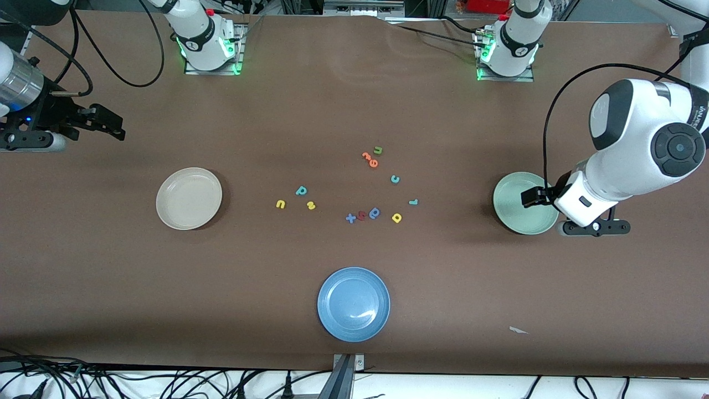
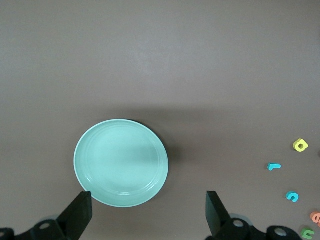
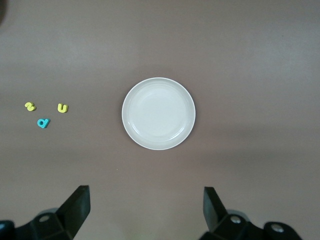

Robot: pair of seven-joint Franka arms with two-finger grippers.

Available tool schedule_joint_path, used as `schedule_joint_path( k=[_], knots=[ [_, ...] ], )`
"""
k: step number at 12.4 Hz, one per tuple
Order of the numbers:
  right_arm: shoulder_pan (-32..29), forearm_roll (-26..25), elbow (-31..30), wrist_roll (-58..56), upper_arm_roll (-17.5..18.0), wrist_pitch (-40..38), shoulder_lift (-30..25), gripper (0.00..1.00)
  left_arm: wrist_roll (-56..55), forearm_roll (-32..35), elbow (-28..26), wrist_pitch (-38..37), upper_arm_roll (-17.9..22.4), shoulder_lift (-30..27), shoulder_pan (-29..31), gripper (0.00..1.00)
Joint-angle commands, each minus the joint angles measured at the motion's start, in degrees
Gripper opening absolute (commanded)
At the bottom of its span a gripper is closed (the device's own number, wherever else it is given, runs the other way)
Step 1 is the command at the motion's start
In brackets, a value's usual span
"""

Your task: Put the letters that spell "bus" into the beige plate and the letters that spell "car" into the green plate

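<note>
Brown matting covers the whole table (image 1: 111, 288), and the small foam letters lie scattered at its middle. The bus set sits toward the right arm's end of that scatter: the teal b (image 1: 301, 190), with the yellow u (image 1: 281, 204) and the yellow s (image 1: 311, 205) a little nearer the front camera, all three close together and lying flat. They rest between the scatter's centre and the beige plate (image 1: 189, 198), which is empty. The car set lies toward the left arm's end: the teal c (image 1: 395, 179), the small teal r (image 1: 413, 202) and the yellow a (image 1: 396, 218), spread more loosely, with the green plate (image 1: 526, 203) well apart from them and also empty.

Each set thus lies on the side of its own plate, so the right arm looks the natural one for bus and the left for car. The right gripper (image 1: 108, 124) hangs over bare table at its end, its fingers spread wide and holding nothing; the letters lie past the beige plate from it, toward the table's middle. The left gripper (image 1: 532, 197) hovers over the green plate, likewise spread and empty, and its letters lie toward the middle too. A green u (image 1: 378, 150), orange letters (image 1: 370, 159), a blue a (image 1: 375, 213), a red letter (image 1: 361, 215) and a blue plate (image 1: 353, 304) are distractors to avoid.
</note>
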Motion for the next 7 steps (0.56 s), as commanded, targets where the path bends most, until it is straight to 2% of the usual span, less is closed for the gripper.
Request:
schedule_joint_path(
  k=[1, 7],
  knots=[
    [-0.12, 0.66, 0.53, -0.73, -0.02, -0.99, -0.33, 1.0, 0.01, -1.99, 0.65, -0.4, 0.35, -0.26, 0.24, 1.0],
    [0.14, -0.05, 1.32, 0.24, 0.07, -2.22, -0.24, 1.0, 0.02, -2.08, 1.79, -0.48, 0.62, -0.26, 0.15, 1.0]
  ],
)
